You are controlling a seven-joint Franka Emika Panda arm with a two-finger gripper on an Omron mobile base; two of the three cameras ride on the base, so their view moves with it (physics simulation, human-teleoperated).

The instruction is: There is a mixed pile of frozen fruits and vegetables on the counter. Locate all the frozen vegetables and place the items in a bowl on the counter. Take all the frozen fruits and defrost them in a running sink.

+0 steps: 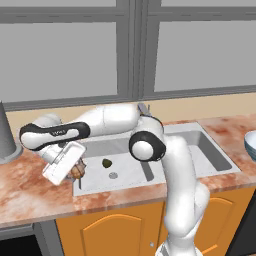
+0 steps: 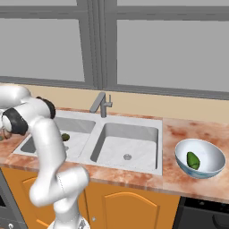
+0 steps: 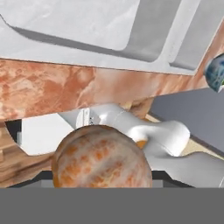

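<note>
Two-finger gripper [image 1: 78, 173], jaws closed on the mottled orange-tan ball [image 3: 102, 158], above the left basin of the grey metal sink [image 1: 125, 172]; dark olive-green roundish piece [image 1: 106, 162] lies in the basin just beyond the jaws.

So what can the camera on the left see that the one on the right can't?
The left base view alone shows the gripper holding the orange-tan ball at the sink's left edge, and a grey pot on the counter. The right base view alone shows the bright green piece lying inside the bowl. Both show the sink, the dark olive ball in its left basin, and the white arm.
</note>
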